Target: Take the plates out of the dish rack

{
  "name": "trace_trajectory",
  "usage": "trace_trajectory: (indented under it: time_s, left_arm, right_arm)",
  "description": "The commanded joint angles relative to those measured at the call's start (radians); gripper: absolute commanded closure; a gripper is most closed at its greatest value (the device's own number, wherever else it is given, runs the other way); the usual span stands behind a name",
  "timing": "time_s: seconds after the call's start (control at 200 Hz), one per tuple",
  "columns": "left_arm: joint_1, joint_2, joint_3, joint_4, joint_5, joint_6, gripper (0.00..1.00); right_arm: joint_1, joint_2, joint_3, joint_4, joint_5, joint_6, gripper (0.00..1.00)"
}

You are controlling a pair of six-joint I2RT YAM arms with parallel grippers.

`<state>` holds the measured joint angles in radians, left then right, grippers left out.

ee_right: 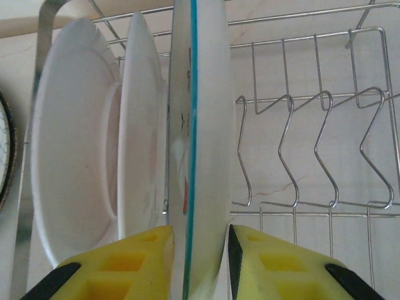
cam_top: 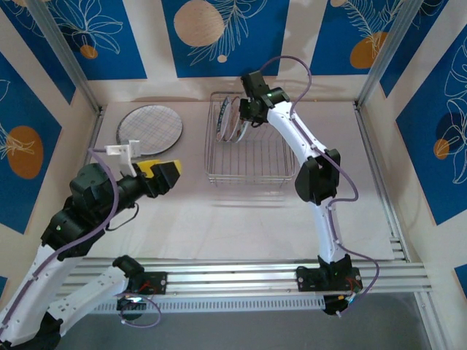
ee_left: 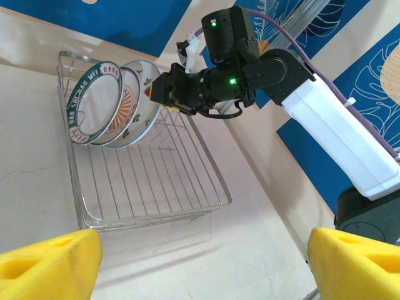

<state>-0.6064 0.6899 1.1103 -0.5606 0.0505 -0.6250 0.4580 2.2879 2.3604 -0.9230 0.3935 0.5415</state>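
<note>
My right gripper (ee_right: 200, 253) is closing on a teal-rimmed plate (ee_right: 200, 125), with the yellow pads (ee_right: 125, 262) either side of it at the bottom of the wrist frame. The plate stands upright in the dish rack (cam_top: 252, 177), upper centre of the overhead frame, in the rack's upper-left corner. Two more plates (ee_right: 81, 144) stand just left of it in the wrist frame, also on edge. My left gripper (cam_top: 166, 175) has its fingers spread wide, holds nothing and hovers left of the rack over the table (cam_top: 219, 219). A checked pale grey plate (cam_top: 149, 130) lies flat on the table, upper left of the overhead frame, apart from the rack.
</note>
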Motion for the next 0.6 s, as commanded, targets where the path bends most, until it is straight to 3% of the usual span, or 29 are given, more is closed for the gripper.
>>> trace_trajectory:
  time_s: [0.0,0.595]
  left_arm:
    - [-0.01,-0.018,0.036,-0.042,0.002,0.015,0.14]
    - [-0.01,-0.03,0.065,-0.095,0.006,0.019,0.14]
  right_arm:
    - [0.01,0.023,0.049,-0.013,0.035,-0.002,0.7]
    - [0.031,0.098,0.105,-0.018,0.103,0.011,0.79]
